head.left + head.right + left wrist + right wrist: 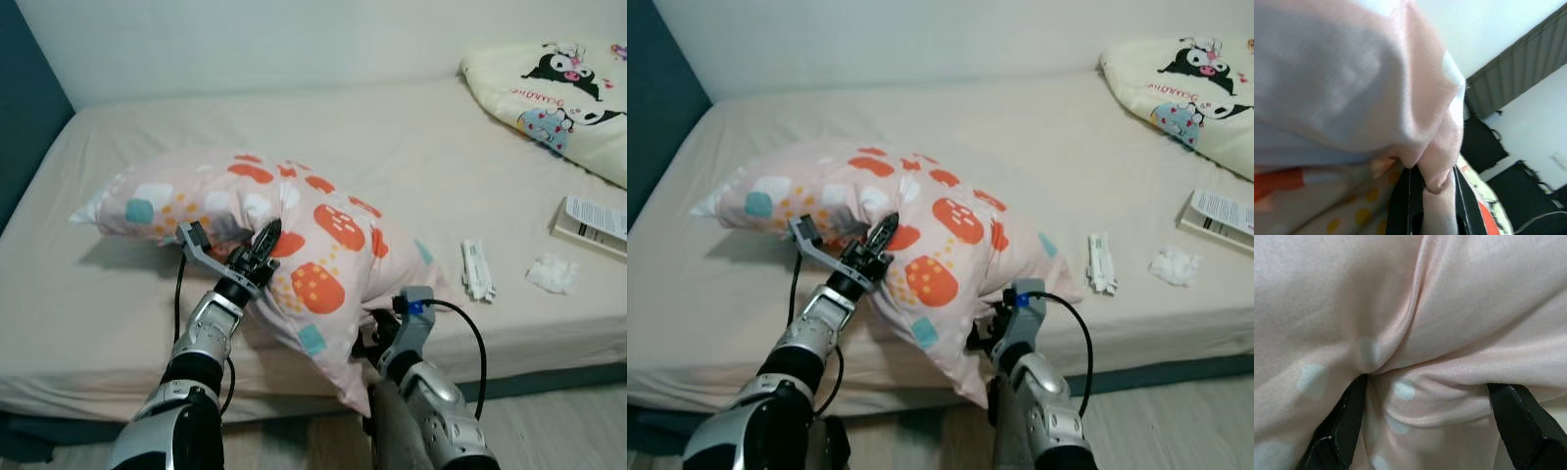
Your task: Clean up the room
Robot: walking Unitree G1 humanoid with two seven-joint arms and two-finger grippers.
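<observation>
I am steering a two-armed robot at the near edge of a bed with a plain cream sheet. The thing in hand is a long, soft pink pillow printed with orange, white and teal patches. It lies slantwise across the bed's near half: one end is held up off the sheet toward the dark teal wall, while the other end droops over the bed's near edge toward the robot.

The left gripper sits at the pillow's middle, on the near side. In its wrist view the two black fingers are closed to a narrow gap with a fold of pink cloth pinched between them.

The right gripper is at the pillow's overhanging end. Its fingers stand wider apart, open against the fabric, so I judge it is not holding yet.

Only the left arm has the pillow, with the right at the hanging end. I judge the next move is closing the right gripper on it.

Farther along the bed from the pillow lie a white ridged plastic strip, a crumpled white tissue, a printed booklet and a cream cartoon-print cushion.
</observation>
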